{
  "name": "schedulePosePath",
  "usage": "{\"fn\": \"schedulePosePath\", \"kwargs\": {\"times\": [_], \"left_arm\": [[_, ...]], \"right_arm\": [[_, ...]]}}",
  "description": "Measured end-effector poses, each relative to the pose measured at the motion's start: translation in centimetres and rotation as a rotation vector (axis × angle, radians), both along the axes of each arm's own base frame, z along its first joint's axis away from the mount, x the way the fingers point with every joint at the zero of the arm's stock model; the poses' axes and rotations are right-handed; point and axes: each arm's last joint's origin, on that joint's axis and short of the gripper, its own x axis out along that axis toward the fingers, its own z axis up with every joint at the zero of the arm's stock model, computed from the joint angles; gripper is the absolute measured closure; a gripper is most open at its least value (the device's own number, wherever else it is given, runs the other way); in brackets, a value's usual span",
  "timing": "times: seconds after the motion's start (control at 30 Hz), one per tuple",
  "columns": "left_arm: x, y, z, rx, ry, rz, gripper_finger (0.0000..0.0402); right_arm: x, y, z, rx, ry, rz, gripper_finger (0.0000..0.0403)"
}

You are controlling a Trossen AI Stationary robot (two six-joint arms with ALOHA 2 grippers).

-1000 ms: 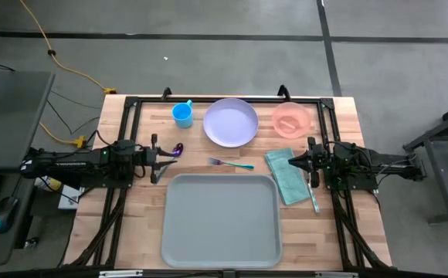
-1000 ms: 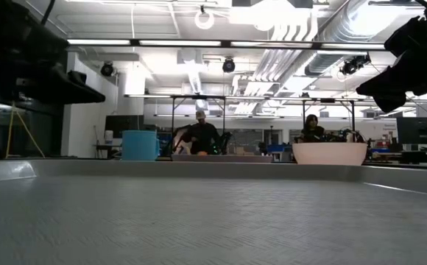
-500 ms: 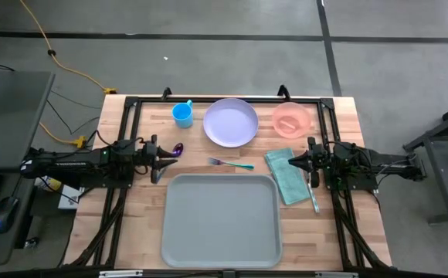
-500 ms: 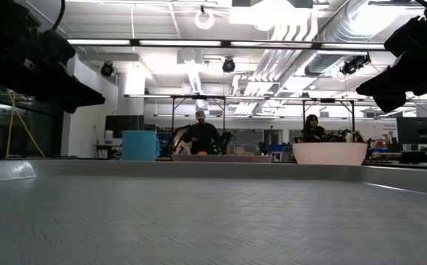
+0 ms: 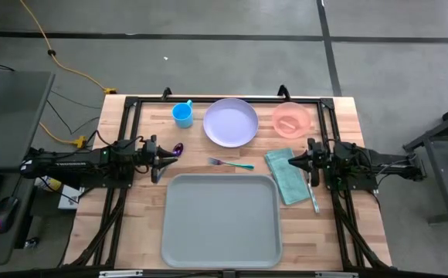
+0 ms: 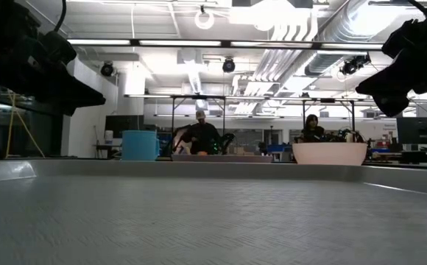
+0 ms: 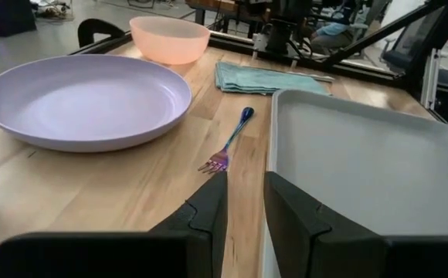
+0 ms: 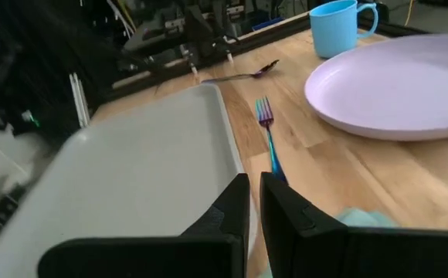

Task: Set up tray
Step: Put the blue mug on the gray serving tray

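Wooden table point(image 5: 139, 224) with grey-blue tray point(image 5: 220, 220); open workshop, two people seated behind.
Left gripper point(image 7: 243, 202): fingers slightly apart, empty. Right gripper point(image 8: 253, 202): closed, empty, above teal cloth point(image 5: 287, 176).

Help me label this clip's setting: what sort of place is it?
Probably a robotics lab in an open workshop hall. The wooden table stands inside a black frame carrying two arms, exposed ducts and strip lights run overhead, and people sit at benches beyond the tray.
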Motion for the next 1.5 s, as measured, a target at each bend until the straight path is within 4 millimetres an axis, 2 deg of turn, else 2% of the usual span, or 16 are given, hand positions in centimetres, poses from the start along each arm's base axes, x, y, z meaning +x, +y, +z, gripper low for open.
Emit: {"fn": "schedulePosePath", "kwargs": {"times": [0.37, 0.6, 0.9, 1.0, 1.13, 1.33, 1.5], "left_arm": [[0.0, 0.0, 0.0, 0.003, 0.000, 0.000, 0.0284], [0.0, 0.0, 0.0, 0.003, -0.001, 0.001, 0.0284], [0.0, 0.1, 0.4, 0.020, -0.015, 0.013, 0.0284], [0.1, 0.3, 1.6, 0.150, -0.004, 0.056, 0.0284], [0.0, 1.1, 4.1, 0.308, 0.054, 0.323, 0.0284], [0.2, 2.2, 7.6, 0.322, 0.120, 0.689, 0.0284], [1.5, 4.1, 12.2, 0.304, 0.164, 0.733, 0.0284]], "right_arm": [[0.1, 0.0, 0.3, 0.357, -0.051, -0.075, 0.0391], [0.1, -0.2, 0.4, 0.295, -0.063, -0.135, 0.0391], [0.1, -0.4, 1.4, 0.216, -0.155, -0.157, 0.0391], [0.1, -0.4, 1.2, 0.175, -0.141, -0.177, 0.0391], [0.1, -0.6, 1.3, 0.159, -0.145, -0.233, 0.0391], [0.0, -0.7, 1.1, 0.155, -0.136, -0.253, 0.0391], [0.0, -0.6, 0.8, 0.174, -0.102, -0.252, 0.0391]]}}
